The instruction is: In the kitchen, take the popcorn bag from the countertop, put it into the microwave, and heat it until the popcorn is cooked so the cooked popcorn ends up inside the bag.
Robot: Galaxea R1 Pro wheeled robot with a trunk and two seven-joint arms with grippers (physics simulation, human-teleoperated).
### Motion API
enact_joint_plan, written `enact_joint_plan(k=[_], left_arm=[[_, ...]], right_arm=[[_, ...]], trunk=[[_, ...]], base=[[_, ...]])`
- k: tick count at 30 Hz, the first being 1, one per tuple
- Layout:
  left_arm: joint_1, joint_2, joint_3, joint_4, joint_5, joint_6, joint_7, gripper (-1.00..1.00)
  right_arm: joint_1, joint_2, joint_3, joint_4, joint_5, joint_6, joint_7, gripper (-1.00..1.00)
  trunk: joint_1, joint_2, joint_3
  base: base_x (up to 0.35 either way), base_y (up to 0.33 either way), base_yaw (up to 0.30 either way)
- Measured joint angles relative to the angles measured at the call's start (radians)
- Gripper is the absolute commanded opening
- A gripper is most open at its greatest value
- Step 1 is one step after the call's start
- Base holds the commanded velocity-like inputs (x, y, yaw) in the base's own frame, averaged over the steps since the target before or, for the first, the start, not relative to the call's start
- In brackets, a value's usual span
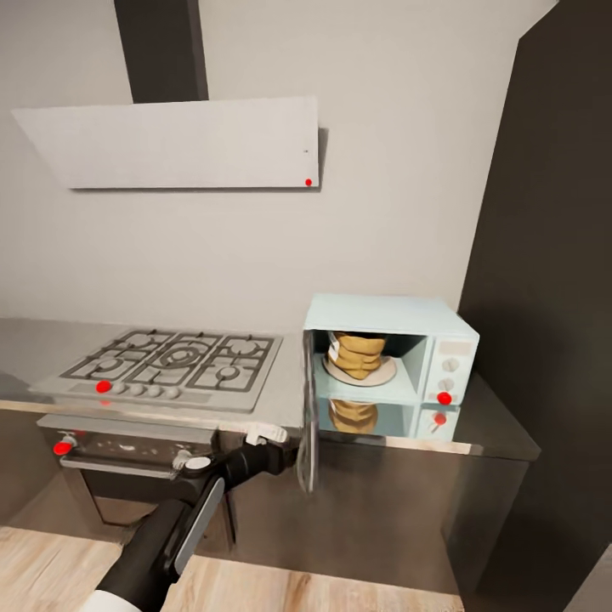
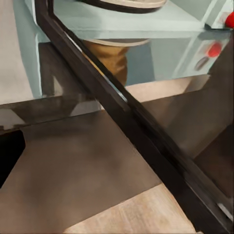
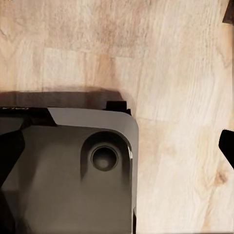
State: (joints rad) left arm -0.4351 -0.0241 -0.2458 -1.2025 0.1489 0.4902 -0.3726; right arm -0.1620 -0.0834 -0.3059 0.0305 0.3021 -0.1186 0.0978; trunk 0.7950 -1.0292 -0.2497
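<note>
the popcorn bag (image 1: 357,355) stands upright, long axis vertical, on the plate (image 1: 384,375) inside the microwave (image 1: 387,365), beyond the left gripper (image 1: 285,455). it looks light, soft and crushable; best held by the rolled rim. the open door (image 1: 308,416) is edge-on just ahead of the fingers; i cannot tell their spread.

No text, brand, number or sign can be read anywhere. The microwave (image 1: 387,365) panel carries only blank knobs and red lights; the bag (image 1: 356,354) inside shows no legible label.
</note>
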Motion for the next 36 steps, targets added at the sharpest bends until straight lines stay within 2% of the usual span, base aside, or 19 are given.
enact_joint_plan(k=[3, 8, 10, 13, 14, 19, 20, 21, 23, 27, 30, 32, 36], left_arm=[[0.000, -0.026, -0.001, 0.006, -0.002, -0.001, 0.001, 1.00], [0.000, -0.045, -0.002, 0.004, 0.000, -0.002, 0.002, 1.00], [0.000, -0.072, -0.004, 0.004, 0.001, -0.001, 0.009, 1.00], [0.000, -0.106, -0.005, 0.003, -0.001, -0.001, 0.037, 1.00], [0.000, -0.124, -0.007, 0.003, 0.001, 0.000, 0.067, 1.00], [0.000, -0.140, -0.029, -0.006, 0.001, 0.000, 0.108, 1.00], [0.000, -0.150, -0.029, -0.011, -0.022, -0.005, 0.113, 1.00], [0.000, -0.150, -0.030, -0.021, -0.025, -0.007, 0.114, 1.00], [0.000, -0.150, -0.032, -0.042, -0.008, -0.034, 0.111, 1.00], [-0.019, -0.150, -0.033, -0.048, -0.008, -0.059, 0.110, 1.00], [-0.022, -0.150, -0.033, -0.047, -0.019, -0.061, 0.110, 1.00], [-0.023, -0.150, -0.033, -0.048, -0.039, -0.062, 0.110, 1.00], [-0.023, -0.150, -0.032, -0.048, -0.063, -0.063, 0.110, 1.00]], right_arm=[[0.000, 0.000, 0.000, 0.000, 0.000, 0.000, 0.000, 1.00], [0.000, 0.000, 0.000, 0.000, 0.000, 0.000, 0.000, 1.00], [0.000, 0.000, 0.000, 0.000, 0.000, 0.000, 0.000, 1.00], [0.000, 0.000, 0.000, 0.000, 0.000, 0.000, 0.000, 1.00], [0.001, 0.000, 0.000, 0.000, 0.000, 0.000, 0.000, 1.00], [0.000, 0.000, -0.001, 0.000, 0.000, 0.000, 0.000, 1.00], [0.000, 0.000, -0.001, 0.000, 0.000, 0.000, 0.000, 1.00], [0.000, 0.000, -0.001, 0.000, 0.000, 0.000, -0.001, 1.00], [0.000, 0.000, -0.001, 0.000, -0.001, 0.000, -0.003, 1.00], [0.000, 0.000, -0.001, 0.000, 0.000, 0.000, -0.003, 1.00], [0.001, -0.001, -0.001, 0.000, -0.001, 0.000, -0.003, 1.00], [0.000, -0.004, -0.003, 0.000, -0.008, -0.001, -0.003, 1.00], [0.000, -0.006, -0.003, 0.000, -0.041, 0.000, -0.003, 1.00]], trunk=[[0.000, 0.000, 0.001], [0.000, 0.000, 0.001], [0.000, 0.000, 0.001], [0.000, 0.000, 0.001], [0.000, 0.000, 0.001], [0.000, 0.000, 0.001], [0.000, 0.000, 0.001], [0.000, 0.000, 0.001], [0.000, 0.000, 0.001], [0.000, 0.000, 0.001], [0.000, 0.000, 0.001], [0.000, 0.000, 0.002], [0.000, 0.000, 0.003]], base=[[0.000, 0.000, -0.237], [0.000, 0.000, -0.237], [0.000, 0.000, -0.237], [0.000, 0.000, -0.238], [0.000, 0.000, -0.238], [0.000, 0.000, -0.240], [0.000, 0.000, -0.241], [0.000, 0.000, -0.241], [0.000, 0.000, -0.241], [0.000, 0.000, -0.241], [0.000, 0.000, -0.241], [0.000, 0.000, -0.241], [0.000, 0.000, -0.241]])
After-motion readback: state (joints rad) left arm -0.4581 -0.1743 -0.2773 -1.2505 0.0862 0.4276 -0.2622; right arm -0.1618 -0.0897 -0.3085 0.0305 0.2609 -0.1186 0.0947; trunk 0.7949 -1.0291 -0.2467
